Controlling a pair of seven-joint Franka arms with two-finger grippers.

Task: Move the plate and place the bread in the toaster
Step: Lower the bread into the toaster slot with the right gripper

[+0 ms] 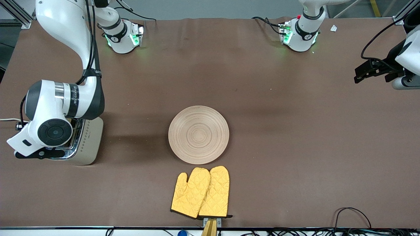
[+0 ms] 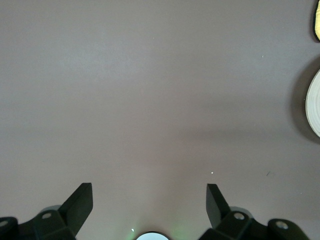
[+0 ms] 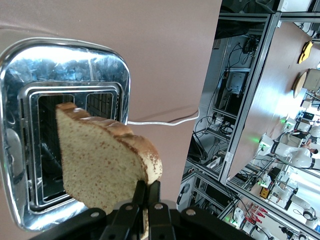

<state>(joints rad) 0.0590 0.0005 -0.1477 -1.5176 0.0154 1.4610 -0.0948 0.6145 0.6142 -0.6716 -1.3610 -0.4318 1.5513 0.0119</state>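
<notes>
Front view: the right arm reaches down over the toaster (image 1: 86, 141) at its own end of the counter (image 1: 279, 147), its wrist bent so the bulky head covers most of the chrome top; the right tool and the bread cannot be seen from here. The plate (image 1: 198, 134) lies bare in the middle of the counter, with a pair of yellow mitts (image 1: 200, 192) just beside it, nearer the camera. The left tool (image 1: 369, 72) hangs over bare counter at the left arm's end, waiting. Because the arm hides the slots, any misalignment would go unnoticed in this view.

Left wrist view: the left tool (image 2: 150, 200) has its fingers spread wide with nothing between them, pointing down at bare counter; an edge of the plate (image 2: 315, 102) shows at the frame's side, well apart.

Right wrist view: the right tool (image 3: 146, 200) is clamped shut on one lower corner of the bread (image 3: 102, 162), which hangs tilted above the toaster's open slots (not yet in either one). The main risk, I judge, is that tilt: pinched at one corner only, the slice could pivot, meet the chrome rim or the bar between the slots, and buckle or tear instead of sliding in. Let go too high, it might land across the top. The white cord (image 3: 160, 120) trails off clear of the work.
</notes>
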